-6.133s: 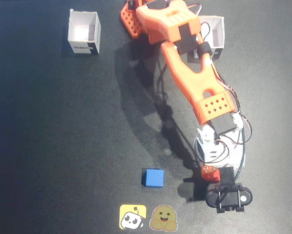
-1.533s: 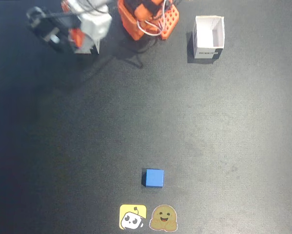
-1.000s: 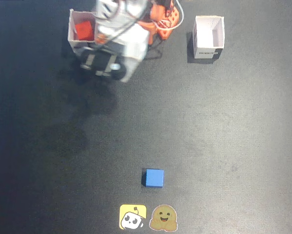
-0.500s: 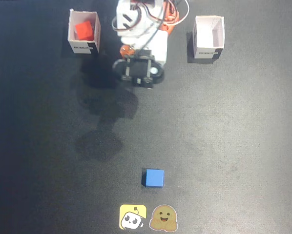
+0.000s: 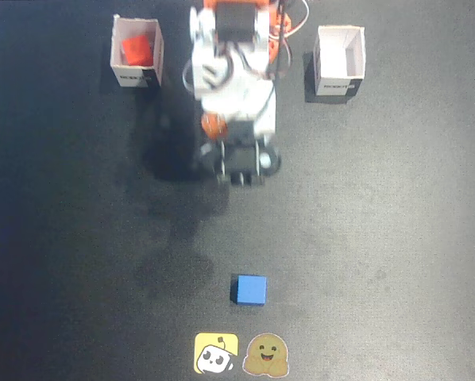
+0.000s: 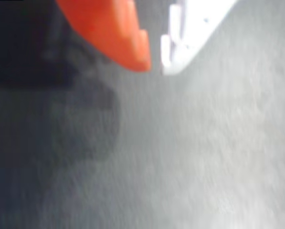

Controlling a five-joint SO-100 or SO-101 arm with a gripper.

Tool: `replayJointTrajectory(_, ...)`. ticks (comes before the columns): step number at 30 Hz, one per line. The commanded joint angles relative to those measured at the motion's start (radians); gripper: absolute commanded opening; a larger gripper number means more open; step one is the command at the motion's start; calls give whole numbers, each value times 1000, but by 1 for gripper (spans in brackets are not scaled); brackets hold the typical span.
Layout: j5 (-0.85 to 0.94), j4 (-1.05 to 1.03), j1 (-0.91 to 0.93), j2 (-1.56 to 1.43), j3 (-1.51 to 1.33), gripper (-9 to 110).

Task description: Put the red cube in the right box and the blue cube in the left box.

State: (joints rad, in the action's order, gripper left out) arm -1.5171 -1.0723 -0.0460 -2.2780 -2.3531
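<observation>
The red cube [image 5: 137,49] lies inside the white box [image 5: 120,70] at the top left of the fixed view. The blue cube [image 5: 251,290] sits alone on the dark mat, low in the middle. The arm [image 5: 233,87] is folded up at the top centre between the two boxes, far from the blue cube. In the wrist view my gripper [image 6: 156,66] shows an orange finger [image 6: 116,33] and a white finger [image 6: 190,33] with tips nearly together and nothing between them, above bare mat.
A second white box [image 5: 360,57] at the top right of the fixed view holds nothing. Two stickers, one yellow [image 5: 216,353] and one brown [image 5: 268,355], lie at the bottom edge below the blue cube.
</observation>
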Motion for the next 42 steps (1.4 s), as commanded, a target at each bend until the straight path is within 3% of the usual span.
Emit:
replayJointTrajectory(1, -6, 52, -14, 117, 106, 1)
replayJointTrajectory(14, -49, 138, -69, 449, 334, 7)
replayJointTrajectory(42, -158, 81, -103, 907, 821, 15)
